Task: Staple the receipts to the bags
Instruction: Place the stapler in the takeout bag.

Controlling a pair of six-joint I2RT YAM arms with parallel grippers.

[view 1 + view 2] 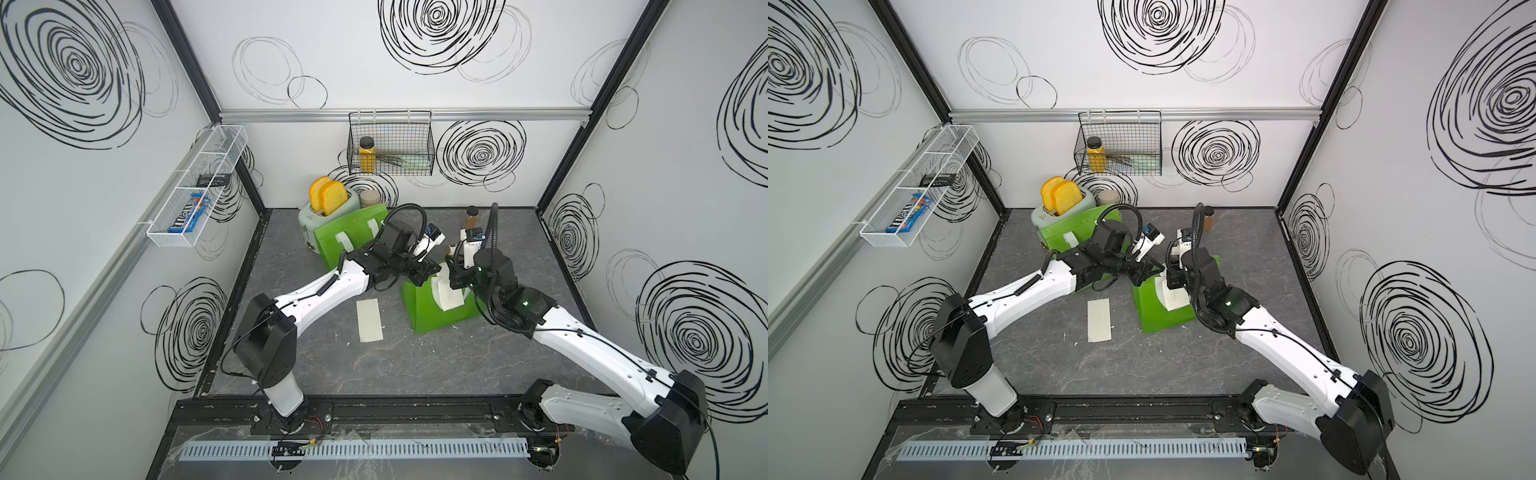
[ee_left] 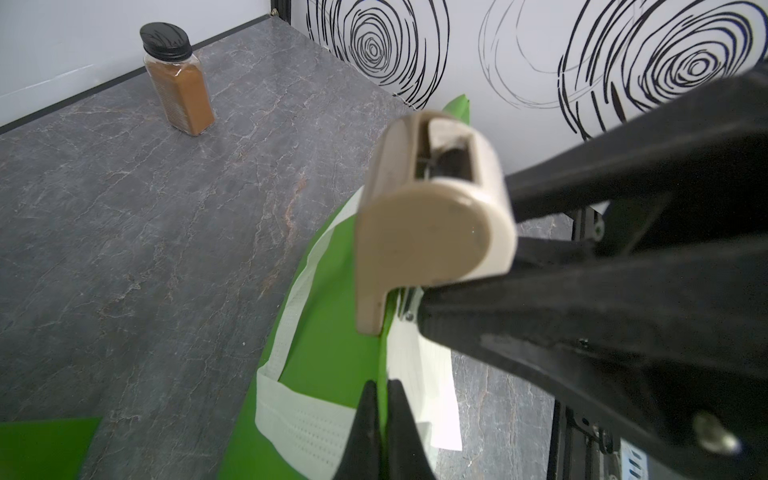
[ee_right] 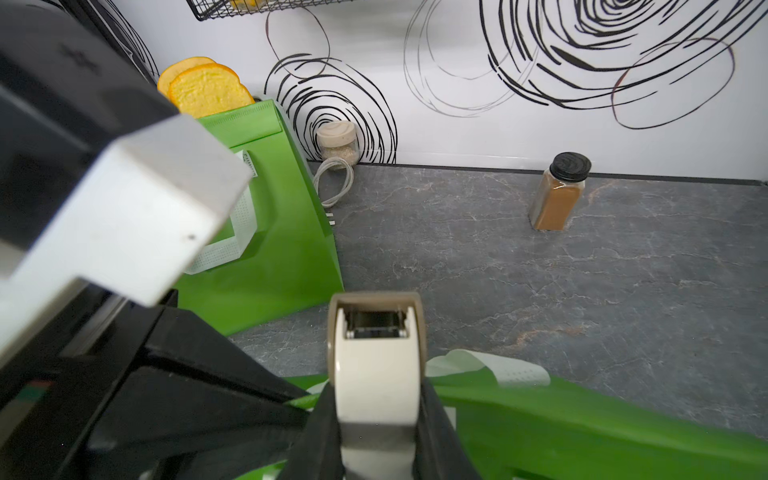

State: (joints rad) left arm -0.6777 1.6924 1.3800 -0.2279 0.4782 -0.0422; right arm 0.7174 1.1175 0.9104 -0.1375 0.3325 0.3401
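Top views: toaster (image 1: 311,222) sits at the back wall, and the far bag (image 1: 353,235) leans on its front. The near bag (image 1: 432,318) is well apart from the toaster, toward the arm bases, with the hung receipt (image 1: 451,297) on its front. The loose receipt (image 1: 369,320) lies flat on the table, also well off the toaster on the base side. The left gripper (image 1: 420,277) and right gripper (image 1: 456,281) are both at the near bag's top edge. Can't tell their grip from here.

Left wrist: left gripper fingers (image 2: 368,415) are pinched together on the near bag's top edge, right against the hung receipt. The beige stapler (image 2: 428,232) sits over the same edge, with the right gripper clamped on it.

Right wrist: right gripper fingers (image 3: 436,436) are partway closed, squeezing both sides of the stapler. The far bag stands in front of the toaster's toast slices (image 3: 203,89).
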